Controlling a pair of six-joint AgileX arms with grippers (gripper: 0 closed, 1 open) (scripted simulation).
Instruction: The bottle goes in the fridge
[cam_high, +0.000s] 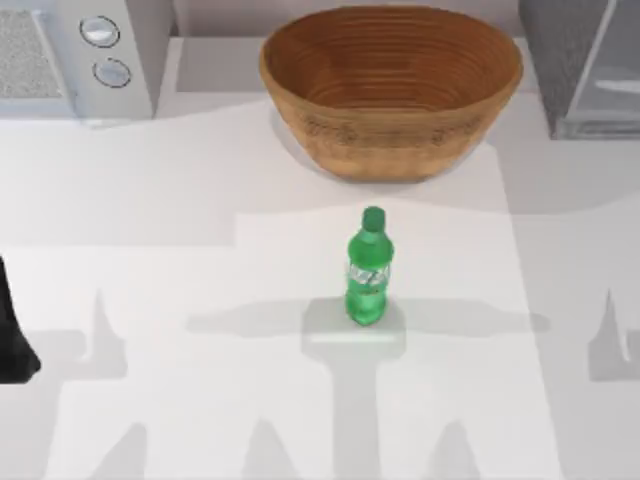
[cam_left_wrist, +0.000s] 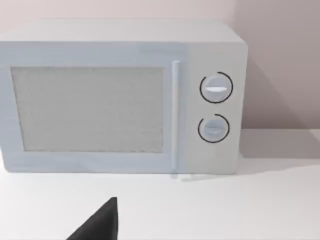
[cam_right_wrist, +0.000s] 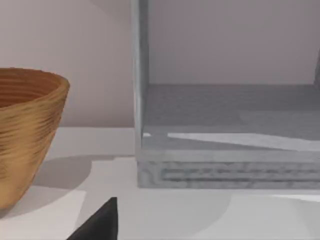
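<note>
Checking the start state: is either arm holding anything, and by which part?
Nothing is held. The bottle stands upright and alone on the table, in front of the basket.

basket (cam_high: 391, 90) blocks far side | table (cam_high: 200, 300) open around bottle (cam_high: 368, 268)

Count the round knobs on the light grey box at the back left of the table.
2: both on the box's front panel beside the door, upper knob directly above lower knob. None seems hidden.
</note>
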